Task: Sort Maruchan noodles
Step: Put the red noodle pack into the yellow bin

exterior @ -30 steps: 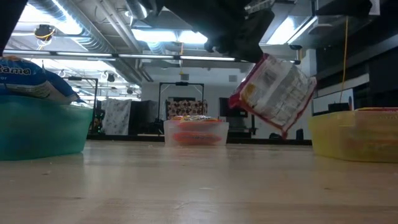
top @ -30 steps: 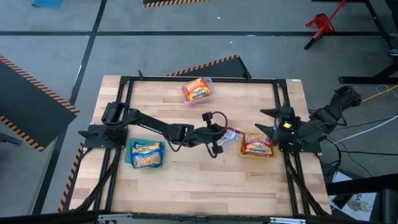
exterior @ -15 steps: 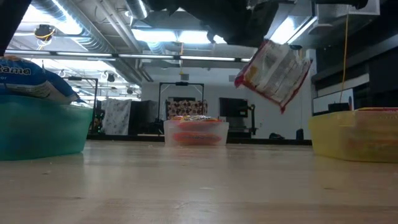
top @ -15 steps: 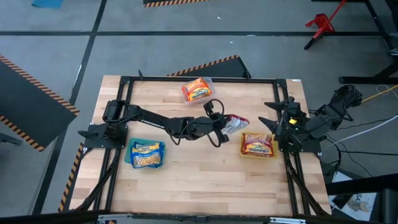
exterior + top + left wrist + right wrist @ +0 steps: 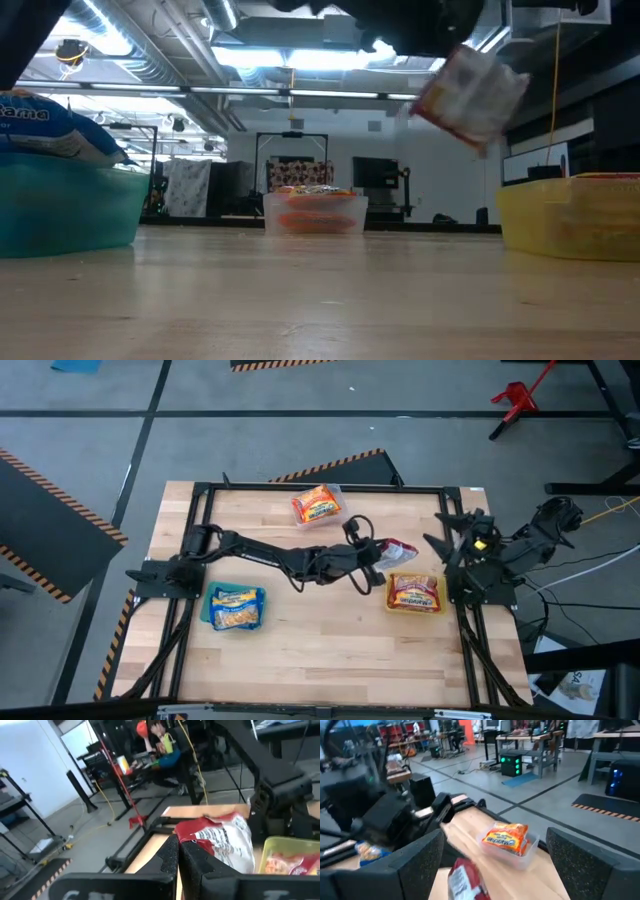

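Held aloft over the bench (image 5: 300, 650) in the left gripper (image 5: 372, 553), clamped shut on one edge: a dark red-and-white noodle packet (image 5: 397, 552), hanging tilted and clear of the wood, just beside and slightly behind the yellow bin (image 5: 438, 600) where another red packet (image 5: 413, 592) already lies. Seen from the left wrist, pinched between the two dark fingers (image 5: 170, 857) at a crimped end, with the rest of the wrapper (image 5: 220, 837) drooping free. Likely light and easy to lift, judging by how it dangles from one edge without dragging the arm down; crinkly and limp in the wrapper, stiffer in the middle where the noodle block sits (brittle too, probably, so no hard squeeze across the flat). Glossy film, so likely slippery: best taken at the sealed edge or across the short width, not by a loose corner. Right gripper (image 5: 452, 541) spread wide and empty, waiting at the right edge of the bench. Elsewhere, an orange packet (image 5: 317, 505) in the clear bin (image 5: 336, 491) at the far edge, and a blue-and-yellow packet (image 5: 236, 607) in the teal bin (image 5: 208, 615) on the left.
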Motion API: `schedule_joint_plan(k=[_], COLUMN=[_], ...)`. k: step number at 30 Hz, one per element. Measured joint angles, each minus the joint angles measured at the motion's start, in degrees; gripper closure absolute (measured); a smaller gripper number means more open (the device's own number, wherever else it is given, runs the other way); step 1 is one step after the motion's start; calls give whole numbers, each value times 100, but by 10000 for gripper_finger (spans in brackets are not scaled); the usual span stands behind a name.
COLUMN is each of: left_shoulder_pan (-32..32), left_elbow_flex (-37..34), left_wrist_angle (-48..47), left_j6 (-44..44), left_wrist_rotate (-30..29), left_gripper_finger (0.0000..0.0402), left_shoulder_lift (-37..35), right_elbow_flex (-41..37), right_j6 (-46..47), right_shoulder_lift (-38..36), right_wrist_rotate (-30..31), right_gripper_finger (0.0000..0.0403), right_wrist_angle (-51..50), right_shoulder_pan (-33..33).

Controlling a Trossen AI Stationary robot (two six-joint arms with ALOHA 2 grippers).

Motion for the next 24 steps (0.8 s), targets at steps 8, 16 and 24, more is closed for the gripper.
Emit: schedule_joint_plan(k=[8,16,24], left_shoulder_pan=[-64,-71,-106], left_elbow_flex=[937,1498,1763], left_wrist_angle=[-17,-26,-61], left_j6=[431,551,752], left_wrist_rotate=[-206,-202,-205], left_gripper_finger=[401,401,401], left_shoulder_lift=[653,1184,1445], right_elbow_flex=[0,0,0], right_j6=[-13,-151,-152], right_shoulder_lift=[-445,-715,-733], right_wrist_rotate=[210,265,211], right_gripper_finger=[63,63,63], right_wrist_angle=[9,4,-17], right_shoulder_pan=[-1,0,0])
